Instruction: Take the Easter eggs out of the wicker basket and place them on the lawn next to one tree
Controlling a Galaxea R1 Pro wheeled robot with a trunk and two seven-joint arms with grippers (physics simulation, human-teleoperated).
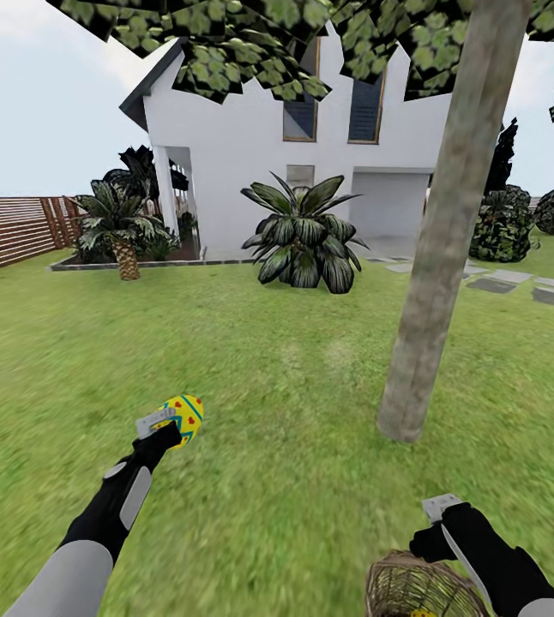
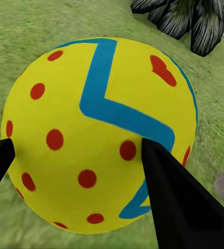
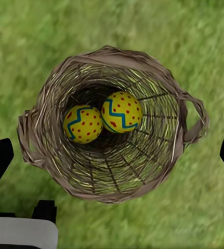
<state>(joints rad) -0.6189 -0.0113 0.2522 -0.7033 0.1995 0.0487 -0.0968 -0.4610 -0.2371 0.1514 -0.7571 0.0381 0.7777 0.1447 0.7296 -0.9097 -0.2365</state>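
Left wrist view is taken up by one Easter egg [image 2: 99, 135], yellow with a blue zigzag and red dots, clamped between the two dark fingers [image 2: 171, 202] of the left gripper [image 1: 167, 426]. In the head view this egg [image 1: 185, 416] is held above the lawn [image 1: 251, 506], well to the left of the tree [image 1: 440, 248]. Two more eggs [image 3: 102, 119] are seen lying side by side at the bottom of the wicker basket [image 3: 54, 155], which stands on the grass below the right gripper [image 1: 439, 523]; that gripper's jaws are spread wide over the rim and nothing is held in them. The first egg is judged to be mid-carry. Next, it must be brought rightward to the basket, lowered into it and released gently.
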